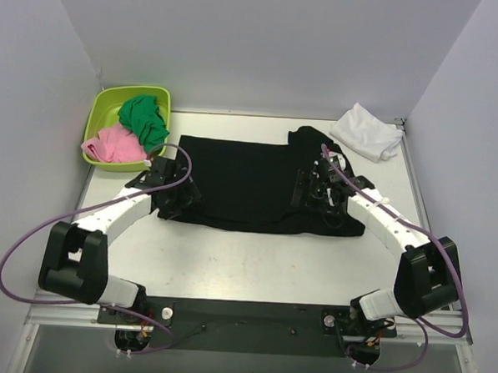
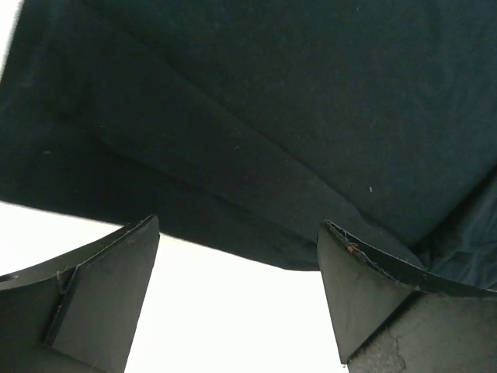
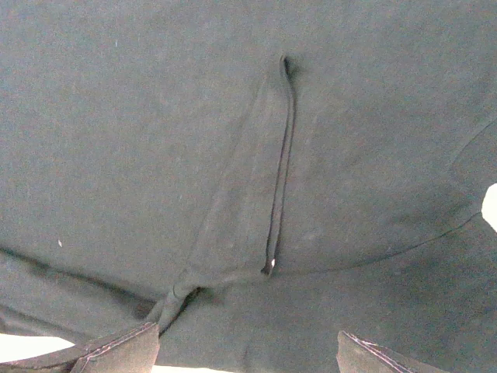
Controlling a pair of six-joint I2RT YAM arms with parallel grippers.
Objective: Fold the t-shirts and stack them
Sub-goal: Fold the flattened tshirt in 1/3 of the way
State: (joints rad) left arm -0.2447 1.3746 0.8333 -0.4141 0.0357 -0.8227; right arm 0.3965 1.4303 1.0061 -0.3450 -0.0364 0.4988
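Black t-shirt (image 1: 249,182) lies flat on the table (image 1: 253,262), long axis left to right, under both arms. Left tool (image 1: 175,198) sits at its near-left hem, right tool (image 1: 313,190) over its right end; both stand apart, empty. White t-shirt (image 1: 367,132) lies crumpled at the far right corner.
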